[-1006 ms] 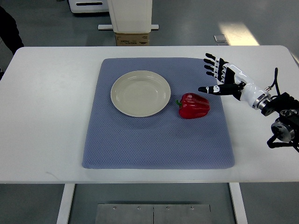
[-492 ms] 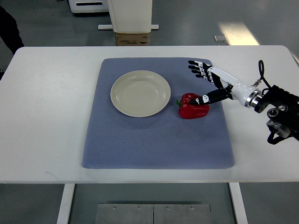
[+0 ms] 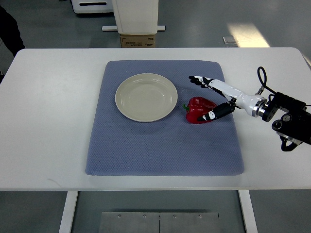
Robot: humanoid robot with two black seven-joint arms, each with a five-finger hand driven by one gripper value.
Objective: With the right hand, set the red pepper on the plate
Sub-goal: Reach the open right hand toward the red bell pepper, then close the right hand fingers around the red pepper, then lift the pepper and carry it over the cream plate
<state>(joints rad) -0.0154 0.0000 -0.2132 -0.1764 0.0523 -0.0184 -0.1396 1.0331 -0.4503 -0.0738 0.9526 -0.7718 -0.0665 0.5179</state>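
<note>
Right hand [image 3: 214,99] is now down at the red pepper [image 3: 199,110], fingers spread wide around it, not closed. We see the thumb [image 3: 214,115] lying against the pepper's near-right flank and the other fingers [image 3: 200,80] reaching past its far side, above the mat; whether they touch the pepper we can't tell. A second ago the hand was up and to the right of the pepper, palm open, thumb just short of it. Half a second ago the thumb had reached the top right of the pepper. Since then the hand has dropped lower and slid left, and the forearm [image 3: 284,114] has come further in from the right edge.

Pepper hasn't moved across all three frames: on its side on the blue mat [image 3: 160,145], stem pointing left, just beside the plate [image 3: 146,97] but not touching it. Plate unchanged too, bare, on the mat's far-left part.

We see the mat lying flat on a white table [image 3: 48,121], roughly centred. Left arm isn't visible.

Beyond the table's far edge: grey floor, a cardboard box [image 3: 138,41] under a white unit [image 3: 135,15], and a bright patch of light on the floor at upper right. Part of a dark shape shows at the far-left edge, unclear what it is.
</note>
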